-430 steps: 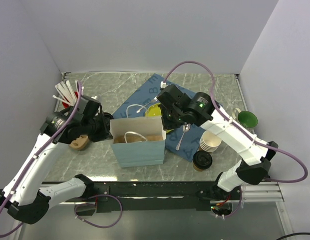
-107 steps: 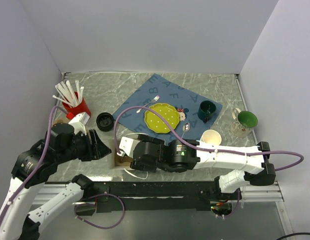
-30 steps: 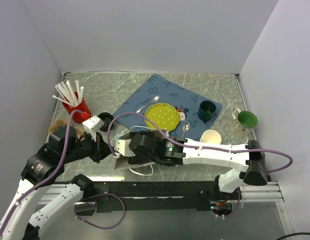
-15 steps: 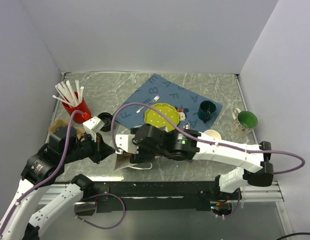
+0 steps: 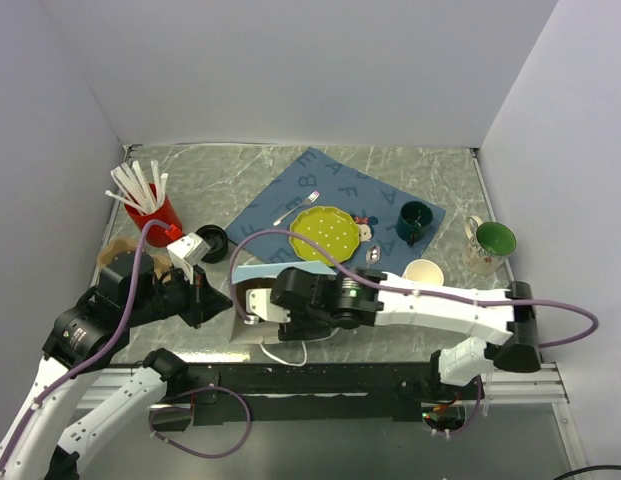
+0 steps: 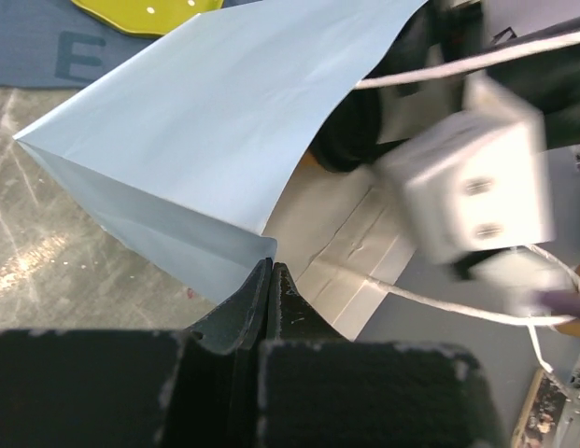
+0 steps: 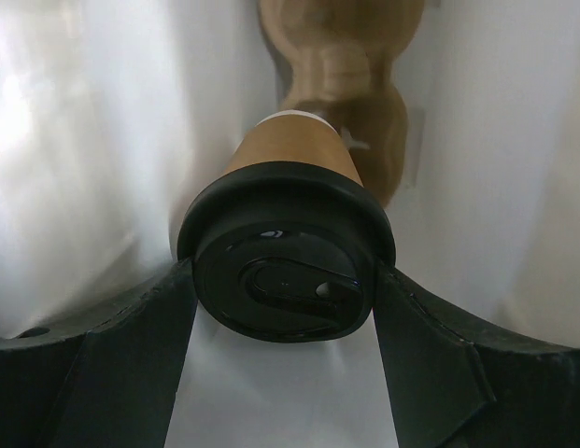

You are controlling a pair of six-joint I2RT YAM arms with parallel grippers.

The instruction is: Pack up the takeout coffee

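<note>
The left end effector (image 6: 271,273) is pinched shut on the edge of the pale blue paper bag (image 6: 215,121) to hold its mouth open. The right end effector (image 7: 283,313) grips the tan paper cup with the round black lid (image 7: 294,154) by its sides, deep inside that bag.

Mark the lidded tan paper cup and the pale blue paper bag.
lidded tan paper cup (image 7: 283,280): right wrist view, lid top.
pale blue paper bag (image 6: 224,131): left wrist view, side panel.
</note>
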